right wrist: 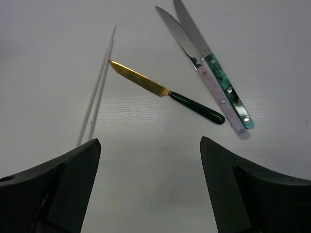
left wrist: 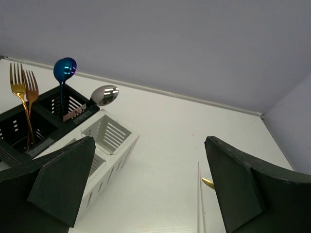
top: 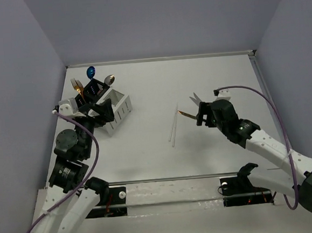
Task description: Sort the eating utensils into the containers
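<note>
The black caddy (top: 91, 92) at the back left holds two gold forks (left wrist: 22, 85), a blue spoon (left wrist: 64, 69) and a silver spoon (left wrist: 104, 94). The white caddy (top: 120, 107) stands against it. My left gripper (top: 105, 111) is open and empty, high above the table on the near side of the white caddy (left wrist: 109, 141). White chopsticks (top: 173, 125) lie mid-table. A gold-bladed knife with a dark green handle (right wrist: 165, 91) and two silver-bladed knives (right wrist: 209, 73) lie to their right. My right gripper (top: 202, 114) is open and empty, above the table just short of the gold knife and touching nothing (right wrist: 150, 145).
Grey walls close the table at the back and both sides. The white table (top: 148, 149) lies bare between the caddies and the chopsticks. The arm bases and a rail (top: 172, 191) run along the near edge.
</note>
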Motion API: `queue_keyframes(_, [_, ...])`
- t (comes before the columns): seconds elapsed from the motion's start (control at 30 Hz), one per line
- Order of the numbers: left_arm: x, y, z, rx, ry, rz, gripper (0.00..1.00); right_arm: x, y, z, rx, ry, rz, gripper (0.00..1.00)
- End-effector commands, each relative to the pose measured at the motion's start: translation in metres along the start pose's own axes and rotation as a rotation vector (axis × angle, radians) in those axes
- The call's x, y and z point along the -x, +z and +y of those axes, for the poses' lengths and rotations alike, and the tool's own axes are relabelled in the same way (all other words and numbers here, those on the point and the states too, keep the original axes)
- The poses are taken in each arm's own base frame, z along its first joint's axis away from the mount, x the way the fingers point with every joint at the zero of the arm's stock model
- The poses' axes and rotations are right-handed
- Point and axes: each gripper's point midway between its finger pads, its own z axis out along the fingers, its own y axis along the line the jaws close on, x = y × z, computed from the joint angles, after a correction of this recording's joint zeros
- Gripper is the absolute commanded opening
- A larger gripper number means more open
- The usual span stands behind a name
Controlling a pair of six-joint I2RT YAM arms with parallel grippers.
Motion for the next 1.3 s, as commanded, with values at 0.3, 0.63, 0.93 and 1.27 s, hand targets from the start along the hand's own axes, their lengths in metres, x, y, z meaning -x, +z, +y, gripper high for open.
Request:
queue_keyframes(0.3, [0.007,-0.029,-0.027,-0.203,-0.033,-0.036,0.99,-0.010,0.013,0.037,0.125,0.041,0.231,0.72])
queue_keyframes(0.63, [0.020,-0.045,-0.029,-0.225,-0.039,-0.087,0.99,-0.036,0.066,0.066,0.042,-0.021,0.318,0.66])
queue_keyframes(0.93, [0.019,-0.049,-0.036,-0.262,-0.044,-0.080,0.99,-0.046,0.100,0.088,0.020,-0.060,0.353,0.46])
queue_keyframes(1.27, [0.019,-0.051,-0.038,-0.270,-0.044,-0.078,0.99,-0.058,0.125,0.097,-0.001,-0.071,0.377,0.41])
